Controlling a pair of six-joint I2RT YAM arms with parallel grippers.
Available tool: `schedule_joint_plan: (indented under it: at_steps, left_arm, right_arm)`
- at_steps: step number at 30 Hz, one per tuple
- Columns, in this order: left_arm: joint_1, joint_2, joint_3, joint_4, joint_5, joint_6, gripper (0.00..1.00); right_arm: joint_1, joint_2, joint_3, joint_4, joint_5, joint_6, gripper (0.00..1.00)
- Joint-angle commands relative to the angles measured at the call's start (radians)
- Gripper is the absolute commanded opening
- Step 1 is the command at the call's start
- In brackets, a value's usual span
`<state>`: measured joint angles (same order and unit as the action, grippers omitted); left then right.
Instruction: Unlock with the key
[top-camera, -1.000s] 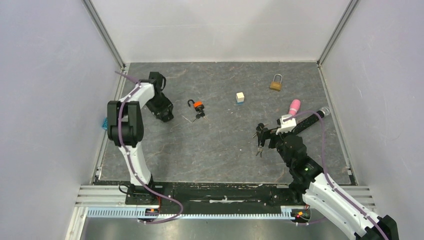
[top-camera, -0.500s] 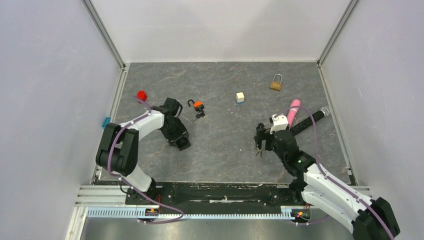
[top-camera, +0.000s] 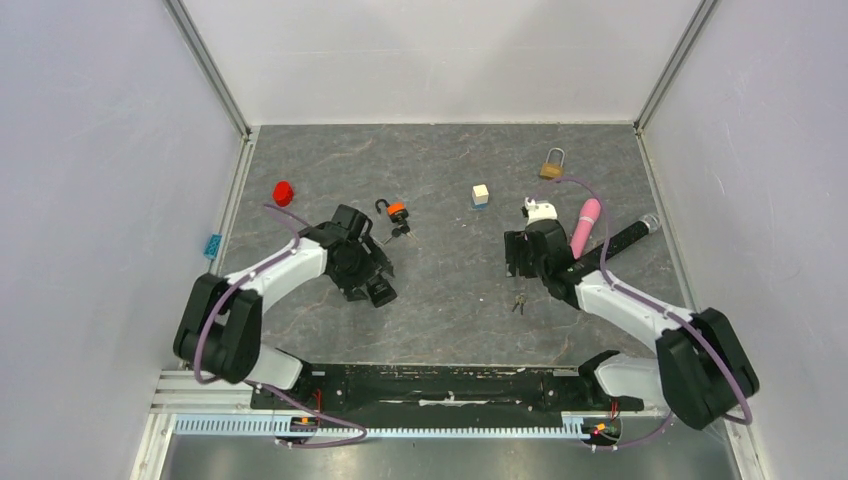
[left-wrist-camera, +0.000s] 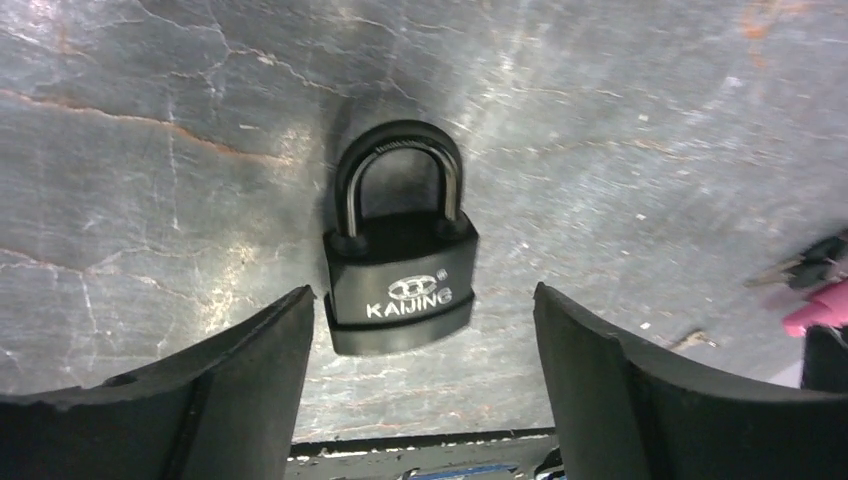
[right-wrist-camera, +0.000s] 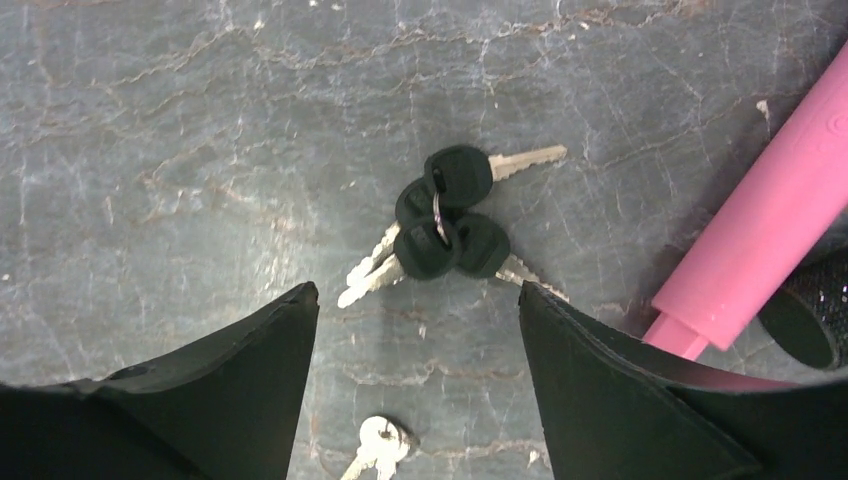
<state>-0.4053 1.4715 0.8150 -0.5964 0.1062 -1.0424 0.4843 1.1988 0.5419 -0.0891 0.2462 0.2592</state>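
- We see the left gripper (left-wrist-camera: 422, 300), jaws apart, straddling the black KAIJING padlock (left-wrist-camera: 400, 290), which lies flat with its shackle toward 12 o'clock; an off-centre squeeze could skid or twist it.
- The pink cylinder (right-wrist-camera: 770, 210), at 3 o'clock of the keys, could snag a descending finger.
- Our right gripper (right-wrist-camera: 417, 290), jaws apart and empty, hovers over the black-headed key bunch (right-wrist-camera: 445, 225); we risk pinching several keys together.
- The loose silver key (right-wrist-camera: 375, 445), at 6 o'clock, could be grabbed by mistake.
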Motion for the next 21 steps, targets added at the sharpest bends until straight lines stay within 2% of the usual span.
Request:
schedule_joint_plan:
  at_steps: [1,6,9,15,21]
  left_arm:
    - [-0.001,-0.133,-0.003,-0.014,-0.061,-0.003,0.87]
    - [-0.001,-0.293,-0.014,-0.045,-0.154,0.108,0.89]
    - [-0.001,-0.416,-0.037,-0.011,-0.175,0.219,0.88]
    - [-0.001,-0.619,-0.086,0.050,-0.211,0.357,0.86]
    - [0.000,-0.701,-0.131,0.124,-0.125,0.421,0.84]
  right_arm:
    - [-0.038,0.093,0.107,0.003,-0.026,-0.022,0.73]
    - [-0.069,0.219,0.176,-0.019,-0.045,-0.054,0.53]
    - [-0.082,0.289,0.212,-0.037,-0.061,-0.068,0.45]
    - [-0.085,0.398,0.244,-0.075,-0.044,-0.071,0.41]
    - [-0.085,0.458,0.245,-0.109,-0.172,-0.062,0.08]
